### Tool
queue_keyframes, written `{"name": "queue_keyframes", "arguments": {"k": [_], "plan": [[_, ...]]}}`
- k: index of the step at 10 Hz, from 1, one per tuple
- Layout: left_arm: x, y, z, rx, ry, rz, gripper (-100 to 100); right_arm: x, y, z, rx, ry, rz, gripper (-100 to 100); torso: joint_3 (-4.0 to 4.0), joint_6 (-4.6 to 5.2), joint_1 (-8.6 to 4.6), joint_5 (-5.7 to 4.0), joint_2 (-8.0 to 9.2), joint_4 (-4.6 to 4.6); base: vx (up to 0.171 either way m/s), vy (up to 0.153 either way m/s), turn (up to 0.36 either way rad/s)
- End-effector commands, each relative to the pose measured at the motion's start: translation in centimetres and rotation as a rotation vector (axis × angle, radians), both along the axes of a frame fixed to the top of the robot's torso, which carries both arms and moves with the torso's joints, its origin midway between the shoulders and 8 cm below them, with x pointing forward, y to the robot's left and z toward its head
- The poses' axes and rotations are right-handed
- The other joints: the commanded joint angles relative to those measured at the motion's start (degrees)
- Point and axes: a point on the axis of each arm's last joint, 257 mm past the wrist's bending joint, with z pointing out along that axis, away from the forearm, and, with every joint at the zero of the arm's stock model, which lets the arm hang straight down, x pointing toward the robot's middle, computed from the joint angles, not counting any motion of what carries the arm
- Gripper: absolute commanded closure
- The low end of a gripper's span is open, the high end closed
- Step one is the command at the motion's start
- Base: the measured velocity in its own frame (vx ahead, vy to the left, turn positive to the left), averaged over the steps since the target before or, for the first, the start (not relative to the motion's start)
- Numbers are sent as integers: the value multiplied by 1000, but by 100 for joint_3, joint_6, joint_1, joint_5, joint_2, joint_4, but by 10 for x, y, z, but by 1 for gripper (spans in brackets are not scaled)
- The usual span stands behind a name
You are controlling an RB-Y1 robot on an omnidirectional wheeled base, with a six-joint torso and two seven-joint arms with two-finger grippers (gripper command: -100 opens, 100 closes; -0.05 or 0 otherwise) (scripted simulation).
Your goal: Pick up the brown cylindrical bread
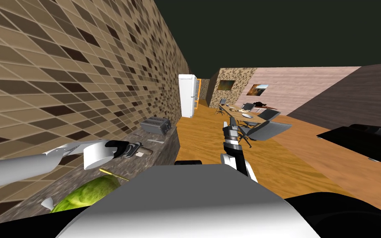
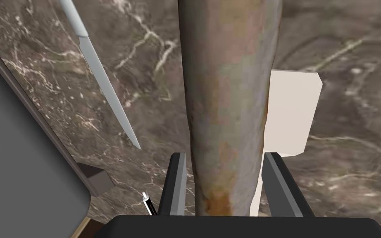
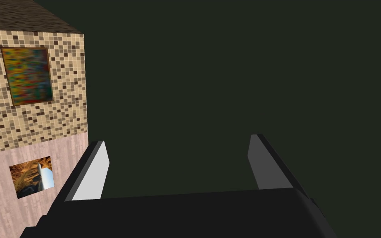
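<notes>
Running lengthwise between the fingers of the left hand (image 2: 225,155), the brown-grey cylindrical bread (image 2: 229,82) seems clasped at its sides, though contact is hard to confirm. Behind it lies the brown marbled worktop (image 2: 351,173), with a white block (image 2: 295,111) just beside the bread and a knife (image 2: 103,91) on its other side. The right hand (image 3: 177,153) is released, fingers spread.

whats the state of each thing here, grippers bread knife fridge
left gripper: jaws shut on the bread
bread: gripped by its sides
right gripper: jaws open, empty
knife: lying flat on the counter, apart from the bread
fridge: doors shut
</notes>
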Motion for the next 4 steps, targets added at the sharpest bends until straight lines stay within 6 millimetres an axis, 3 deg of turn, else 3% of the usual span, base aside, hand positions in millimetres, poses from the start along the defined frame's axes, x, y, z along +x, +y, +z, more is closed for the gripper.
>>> {"name": "queue_keyframes", "arguments": {"k": [1, 3, 4], "plan": [[0, -2, 9, 0, 0, 1, 100, 0, 0, 0, 0, 0, 0, 0, 0, 0, 0, 0, 0, 0, -24, -1, 5], [0, -2, 10, 0, 0, 1, 100, 0, 0, 0, 0, 0, 0, 0, 5, -2, -5, -3, 7, 3, -16, 0, 4], [0, -2, 11, 0, 1, 1, 0, 0, 0, 0, 0, 0, 0, 0, 3, -1, -3, -1, 4, 2, 0, 0, 0]]}}
